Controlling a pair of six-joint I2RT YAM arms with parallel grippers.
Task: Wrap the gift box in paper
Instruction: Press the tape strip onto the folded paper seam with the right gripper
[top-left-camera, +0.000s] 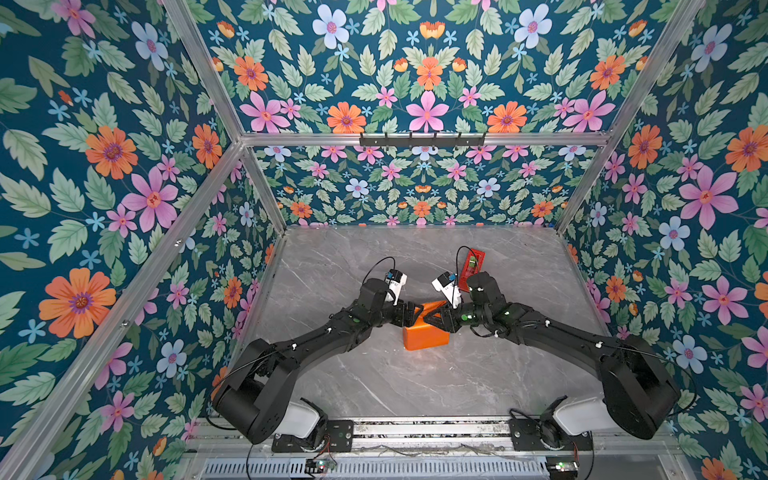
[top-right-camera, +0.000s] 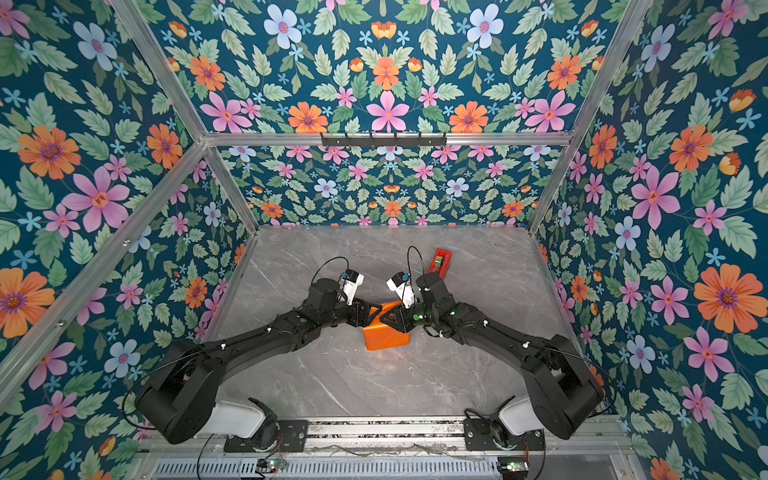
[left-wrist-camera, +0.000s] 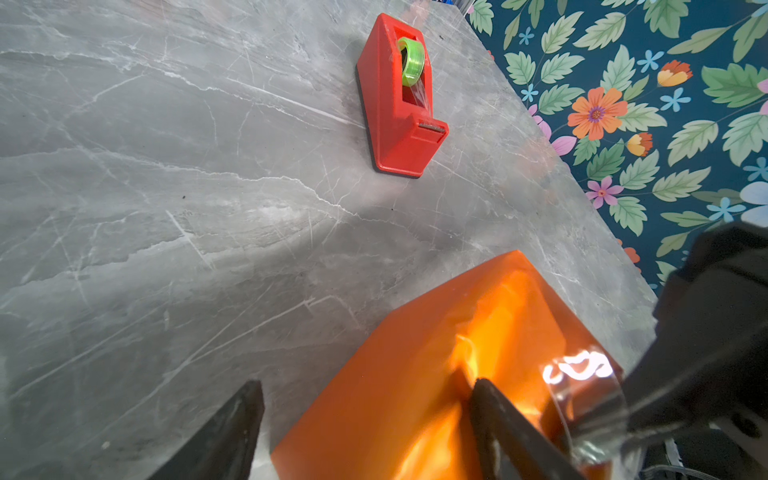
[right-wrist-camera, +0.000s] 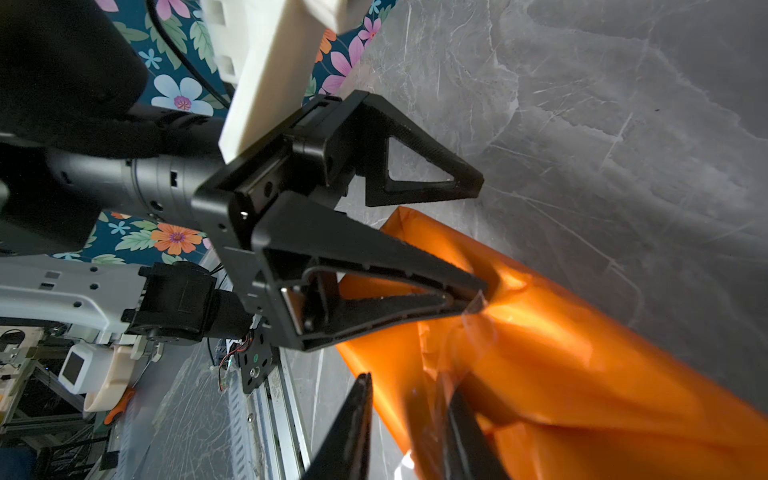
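Observation:
The orange paper is folded into a parcel at mid-table, and the gift box is hidden under it. My left gripper stands open at the parcel's far left corner. One of its fingers presses on a paper fold, the other hangs over bare table. My right gripper comes in from the right, its jaws a little apart over the paper. A strip of clear tape lies on the paper between the two grippers.
A red tape dispenser with a green roll stands behind the right wrist. The grey marble table is walled by floral panels on three sides, with a metal rail along the front.

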